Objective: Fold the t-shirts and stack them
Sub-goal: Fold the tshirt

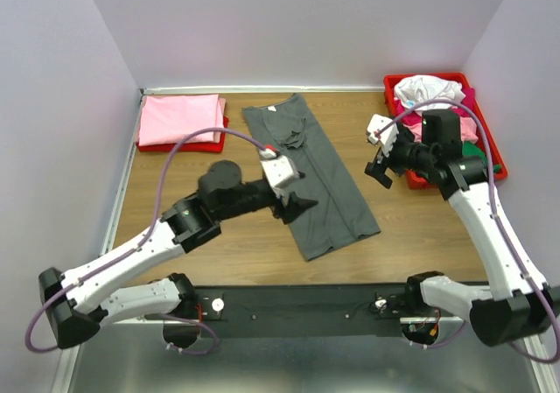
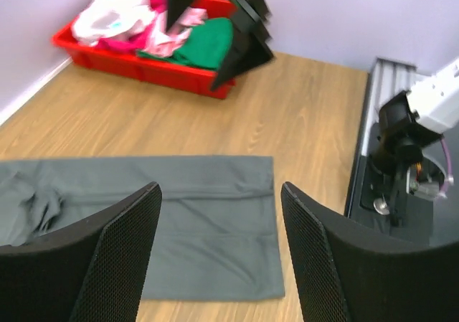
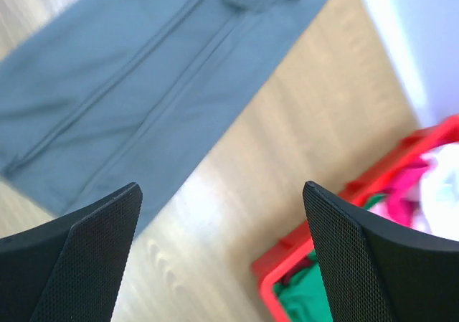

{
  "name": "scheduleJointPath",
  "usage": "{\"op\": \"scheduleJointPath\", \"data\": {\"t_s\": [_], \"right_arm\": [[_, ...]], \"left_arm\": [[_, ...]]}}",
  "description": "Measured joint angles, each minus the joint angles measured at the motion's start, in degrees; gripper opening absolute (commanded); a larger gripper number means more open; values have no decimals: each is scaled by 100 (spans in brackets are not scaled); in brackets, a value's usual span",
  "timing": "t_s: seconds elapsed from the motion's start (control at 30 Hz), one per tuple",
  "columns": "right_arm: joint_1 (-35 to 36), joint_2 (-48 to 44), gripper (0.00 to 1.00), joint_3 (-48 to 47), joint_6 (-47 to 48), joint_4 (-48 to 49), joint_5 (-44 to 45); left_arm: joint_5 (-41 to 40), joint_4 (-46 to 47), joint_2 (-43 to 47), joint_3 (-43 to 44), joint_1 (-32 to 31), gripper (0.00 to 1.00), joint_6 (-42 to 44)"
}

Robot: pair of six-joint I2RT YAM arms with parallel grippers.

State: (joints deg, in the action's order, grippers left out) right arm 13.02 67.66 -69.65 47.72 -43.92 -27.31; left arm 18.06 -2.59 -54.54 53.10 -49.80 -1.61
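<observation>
Dark grey t-shirt (image 1: 313, 178) lies at centre frame in the top view, folded lengthwise into a narrow strip, probably staged for the crosswise fold. Left gripper (image 2: 219, 257) hovers over the strip's lower half, fingers spread, nothing between them. Right gripper (image 3: 222, 257) is likewise spread and empty, beside the strip's right edge. Only the top view shows the folded pink shirt (image 1: 179, 119) at upper left; the left wrist view gives the unfolded shirts (image 2: 193, 46) in the red tray (image 2: 143, 69) side-on
</observation>
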Motion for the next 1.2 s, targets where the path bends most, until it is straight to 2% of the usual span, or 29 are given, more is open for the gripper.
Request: {"op": "scheduleJointPath", "data": {"t_s": [0.17,0.27,0.37,0.57,0.67,0.83,1.03,1.07,1.13,1.2], "right_arm": [[-96,-369,92,431,170,264,-457],[-516,-195,92,953,1045,-22,-890],[-1174,-33,90,1416,2153,-625,-1126],[-1996,686,88,1539,4044,-1460,-1259],[-2085,817,88,1692,4496,-1652,-1266],[-2085,809,88,1893,4907,-1884,-1353],[-2085,789,88,2024,5228,-1965,-1390],[-2085,780,88,2052,5287,-1985,-1408],[-2085,782,88,2107,5427,-2046,-1462],[-2085,796,88,2107,5480,-2061,-1513]], "left_arm": [[-885,0,-774,22,-1486,69,232],[-1268,-55,-1211,-413,-2380,68,-35],[-1620,-227,-1692,-608,-2809,67,-304],[-2352,-413,-2588,-411,-2940,57,-461],[-2629,-597,-3154,-57,-2942,55,-409],[-2992,-866,-4164,511,-2942,53,-380],[-3370,-1353,-4638,691,-2896,48,-400],[-3397,-1390,-4660,691,-2876,43,-402],[-3469,-1513,-4723,699,-2800,40,-411],[-3506,-1541,-4787,763,-2756,29,-424]]}}
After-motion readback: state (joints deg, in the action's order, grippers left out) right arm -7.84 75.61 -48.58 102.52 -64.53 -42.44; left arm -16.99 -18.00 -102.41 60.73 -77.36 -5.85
